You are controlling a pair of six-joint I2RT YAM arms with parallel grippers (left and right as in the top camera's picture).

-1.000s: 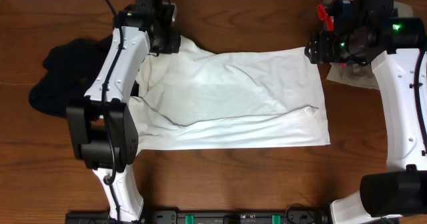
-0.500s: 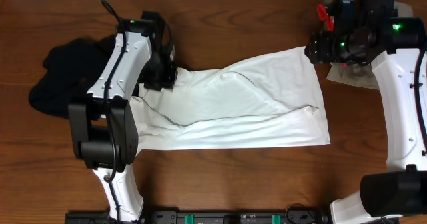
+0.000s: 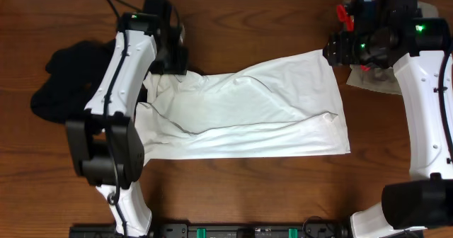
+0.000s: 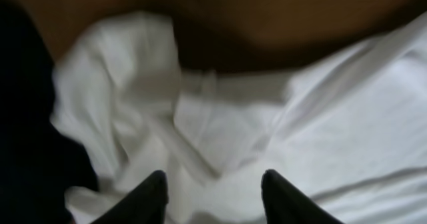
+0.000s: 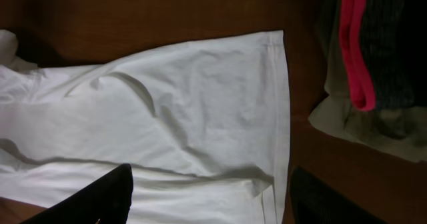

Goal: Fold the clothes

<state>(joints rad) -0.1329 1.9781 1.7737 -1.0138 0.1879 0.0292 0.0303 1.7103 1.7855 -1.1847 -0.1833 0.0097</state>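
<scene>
Left gripper (image 4: 215,184) opening, releasing white T-shirt (image 3: 269,103) corner, now bunching just below; right gripper (image 5: 210,184) hovering, jaws apart, empty. Fold looking unfinished.

Overhead looks straight down; close wrist views share the T-shirt (image 3: 269,103).

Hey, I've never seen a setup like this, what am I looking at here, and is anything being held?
Two white robot arms work at a wooden table. One picture looks down from above; the other two come from a camera on each wrist, dark fingertips at the bottom edge. A white T-shirt lies spread between the arms, a black garment heaped by the left arm. Near the right arm lie a grey garment with red trim and a khaki one. The left gripper and right gripper both hang open over the shirt, holding nothing.
</scene>
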